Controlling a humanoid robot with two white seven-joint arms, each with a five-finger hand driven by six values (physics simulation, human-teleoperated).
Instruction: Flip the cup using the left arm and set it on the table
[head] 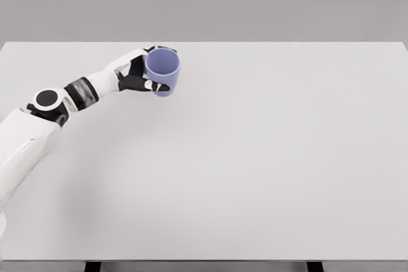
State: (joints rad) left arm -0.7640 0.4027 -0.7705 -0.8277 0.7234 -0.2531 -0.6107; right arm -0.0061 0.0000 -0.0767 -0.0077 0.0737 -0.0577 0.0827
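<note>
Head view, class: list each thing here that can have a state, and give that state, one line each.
cup: mouth up, opening showing, gripped from its left side.
left hand: fingers curled around the cup.
table: only the cup and arm show over it.

We see a big white table [268,157] that fills most of the view. Its top is flat and smooth. Its far edge runs straight across near the top. Behind it we see a plain gray wall [255,1]. Along the bottom, past the near edge of the table, we see a thin dark strip, and two short black legs [313,266] peek out there, one to the left and one to the right. The light is soft and even.
</note>
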